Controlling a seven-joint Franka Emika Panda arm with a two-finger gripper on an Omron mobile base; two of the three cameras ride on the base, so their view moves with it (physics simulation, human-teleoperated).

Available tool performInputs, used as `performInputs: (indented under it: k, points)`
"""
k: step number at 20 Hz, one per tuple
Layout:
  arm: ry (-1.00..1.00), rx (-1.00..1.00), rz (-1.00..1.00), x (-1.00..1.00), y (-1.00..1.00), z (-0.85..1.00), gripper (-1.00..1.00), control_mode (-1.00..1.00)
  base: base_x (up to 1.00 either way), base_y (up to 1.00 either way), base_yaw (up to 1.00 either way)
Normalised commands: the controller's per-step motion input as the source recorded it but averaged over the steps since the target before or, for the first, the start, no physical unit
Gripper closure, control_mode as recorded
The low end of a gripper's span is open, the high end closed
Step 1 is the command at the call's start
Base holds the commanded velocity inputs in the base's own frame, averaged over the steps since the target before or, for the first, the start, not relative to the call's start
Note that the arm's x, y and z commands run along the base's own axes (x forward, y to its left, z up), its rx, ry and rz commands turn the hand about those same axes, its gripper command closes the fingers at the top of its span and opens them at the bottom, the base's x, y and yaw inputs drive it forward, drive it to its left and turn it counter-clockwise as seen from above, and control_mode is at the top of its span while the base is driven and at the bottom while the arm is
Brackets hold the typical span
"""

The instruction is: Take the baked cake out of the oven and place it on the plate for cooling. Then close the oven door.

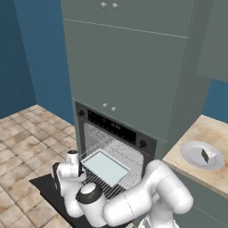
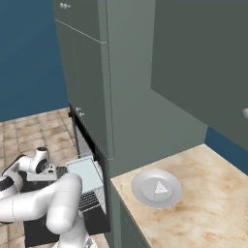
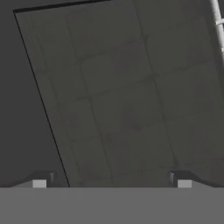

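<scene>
The baked cake (image 1: 208,155) (image 2: 160,188), a tiny white wedge with a dark side, lies on the round plate (image 1: 191,153) (image 2: 143,186) on the counter to the right of the oven (image 1: 116,128). The oven door (image 1: 43,185) (image 2: 32,233) hangs open and lies flat, with its dark glass window (image 3: 122,96) right under my hand. My gripper (image 3: 111,183) hovers low over the door, open, with nothing between its fingers. Inside the oven a pale blue-white tray (image 1: 106,166) (image 2: 86,173) rests on the wire rack.
The marbled beige counter (image 1: 209,133) (image 2: 203,213) stretches right of the oven. Grey-green cabinets (image 1: 129,67) rise above the oven, and another hangs over the counter (image 2: 203,63). Tiled floor (image 1: 26,133) lies to the left of the open door.
</scene>
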Motion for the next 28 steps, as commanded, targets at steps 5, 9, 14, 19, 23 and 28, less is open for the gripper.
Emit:
performInputs:
  k: [5, 9, 14, 19, 23, 28]
  points:
    - [0.00, -0.03, 0.00, 0.05, 0.00, -0.54, -1.00, -1.00, 0.00, 0.00, 0.00]
    - [0.00, -0.04, 0.00, 0.00, 0.00, -0.50, -1.00, -1.00, 0.00, 0.00, 0.00]
    - [-0.01, -0.03, 0.00, 0.05, -0.04, -0.43, -1.00, -1.00, 0.00, 0.00, 0.00]
    - [-0.03, -0.03, 0.00, 0.11, -0.18, -0.43, -1.00, -1.00, 0.00, 0.00, 0.00]
    - [-0.04, -0.03, 0.00, 0.21, -0.27, -0.41, -1.00, -1.00, 0.00, 0.00, 0.00]
    - [-0.03, -0.03, 0.00, 0.26, -0.40, -0.39, -1.00, -1.00, 0.00, 0.00, 0.00]
